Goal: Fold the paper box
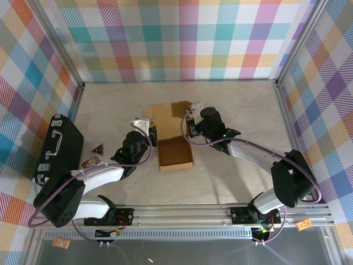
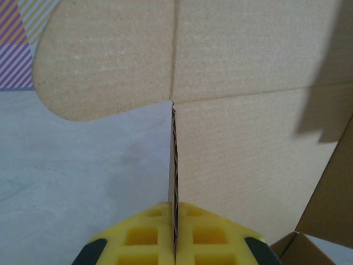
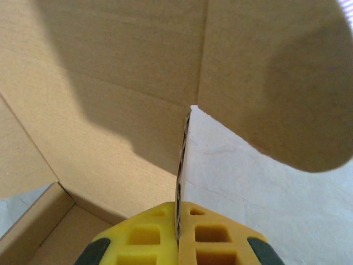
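You have the box [image 1: 175, 144] lying on the table [image 1: 237, 105] just between your two grippers, and this is the relation on which the next move depends. Its long axis runs from near to far: the shallow tray part is at the side of the arm bases, and the open lid panel stands raised beyond it, toward the back wall. The left gripper [image 1: 150, 131] stands at the left edge of the box and the right gripper [image 1: 188, 128] at the right edge, both near the place where the tray meets the lid, so neither arm is really nearer than the other. In the left wrist view the left gripper [image 2: 175, 221] is closed, with a thin upright cardboard wall pinched between its yellow fingers [image 2: 146, 234]; you see this wall edge-on, with the inner face of the box [image 2: 248, 165] to its right and bare table to its left. The right wrist view is the mirror of it: the right gripper [image 3: 178, 218] is also closed on an upright side wall, the box [image 3: 110, 110] inside is on the left and the table on the right. In my judgement, the coming fold must turn about the crease which goes across, from one gripper to the other, so you should move both arms together and evenly; if one side goes ahead, the cardboard can twist or slip out.
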